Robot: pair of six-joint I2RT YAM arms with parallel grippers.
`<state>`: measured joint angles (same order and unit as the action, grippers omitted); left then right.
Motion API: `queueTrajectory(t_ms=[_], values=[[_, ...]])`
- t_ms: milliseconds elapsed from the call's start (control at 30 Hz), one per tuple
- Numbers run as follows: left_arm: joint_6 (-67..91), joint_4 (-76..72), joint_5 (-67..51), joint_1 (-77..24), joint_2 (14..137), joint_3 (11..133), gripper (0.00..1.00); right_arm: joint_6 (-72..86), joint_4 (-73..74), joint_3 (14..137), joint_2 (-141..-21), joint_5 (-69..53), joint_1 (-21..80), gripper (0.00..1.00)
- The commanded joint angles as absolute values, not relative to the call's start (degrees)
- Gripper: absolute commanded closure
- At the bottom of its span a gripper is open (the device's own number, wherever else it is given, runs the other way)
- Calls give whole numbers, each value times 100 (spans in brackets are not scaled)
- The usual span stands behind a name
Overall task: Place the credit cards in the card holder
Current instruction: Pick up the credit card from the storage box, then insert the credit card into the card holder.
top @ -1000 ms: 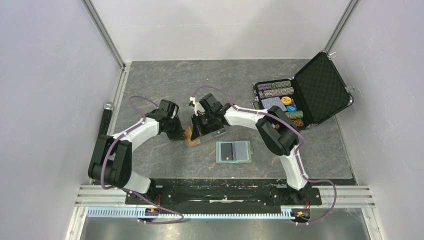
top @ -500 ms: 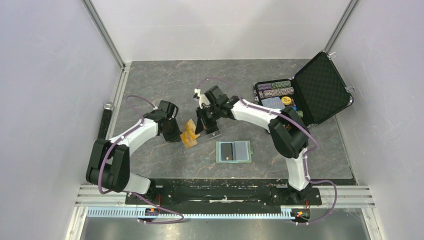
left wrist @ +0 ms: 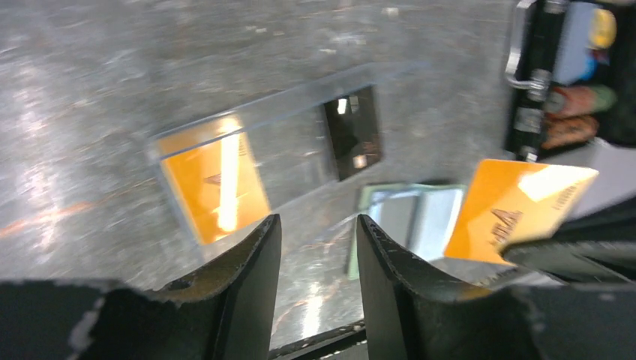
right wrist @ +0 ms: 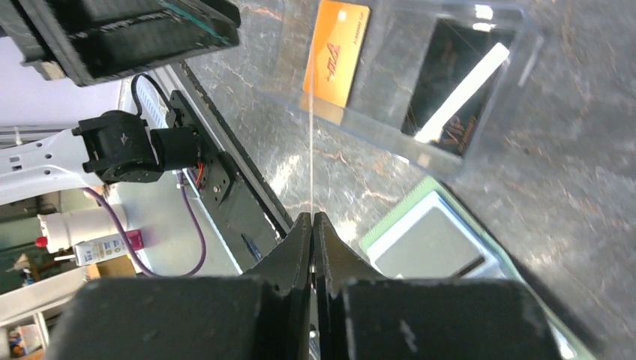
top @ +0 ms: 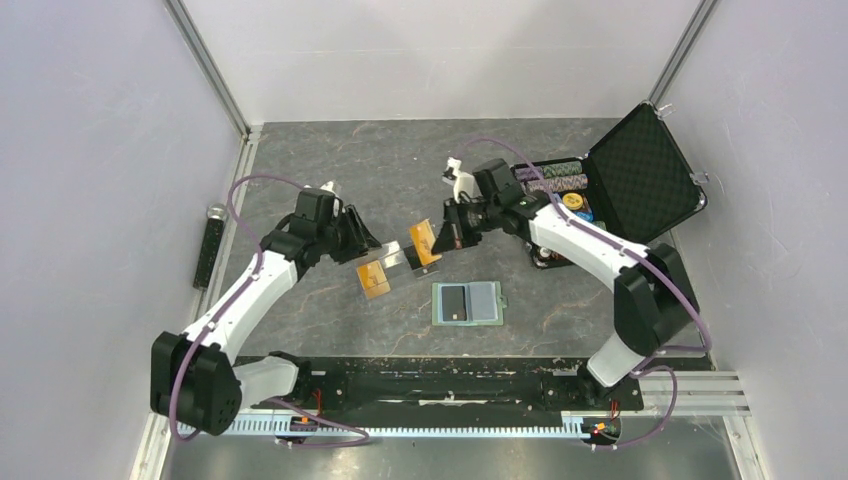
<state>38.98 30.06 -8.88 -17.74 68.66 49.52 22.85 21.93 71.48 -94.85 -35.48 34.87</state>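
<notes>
**One orange card in your right gripper, holder open on the table**

Your right gripper (right wrist: 312, 219) had its fingers pressed together on an orange card (left wrist: 514, 206). It pinched the card by one edge and held it clear of the table (top: 330, 170), and from that wrist the card showed only as a thin line running out from the fingertips.

The holder (top: 485, 300) lay open and flat, near that gripper on the side toward the arm bases. A dark card (top: 455, 303) sat in its left pocket, and the pale blue right pocket was bare.

A clear sleeve (left wrist: 296, 154) lay on the table between your two grippers. A second orange card (left wrist: 217, 187) showed through the end nearer your left gripper (left wrist: 316, 221), and a black card (left wrist: 352, 131) showed through the other end. Whether those two sat inside the sleeve or under it, you could not tell.

Your left gripper was spread, with nothing between the fingers. It hung just short of the sleeve's orange end, touching neither sleeve nor card.

Behind your right gripper, well to its right, the black case (top: 645, 165) stood open, with chips (top: 562, 180) stacked in its tray.
</notes>
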Motion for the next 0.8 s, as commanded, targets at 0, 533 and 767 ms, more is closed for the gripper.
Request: queueTrajectory(t_ms=[0, 533, 767], values=[[3995, 1651, -1986, -1894, 6514, 4577, 52, 2231, 2080, 6528, -8763, -4106, 3050, 100], [6199, -4283, -3864, -2869, 7648, 3146, 52, 3717, 292, 4995, -7740, -5825, 2239, 100], [6280, -4561, -4013, -2902, 7956, 3268, 61, 3990, 47, 4909, -7769, -5959, 2241, 100]])
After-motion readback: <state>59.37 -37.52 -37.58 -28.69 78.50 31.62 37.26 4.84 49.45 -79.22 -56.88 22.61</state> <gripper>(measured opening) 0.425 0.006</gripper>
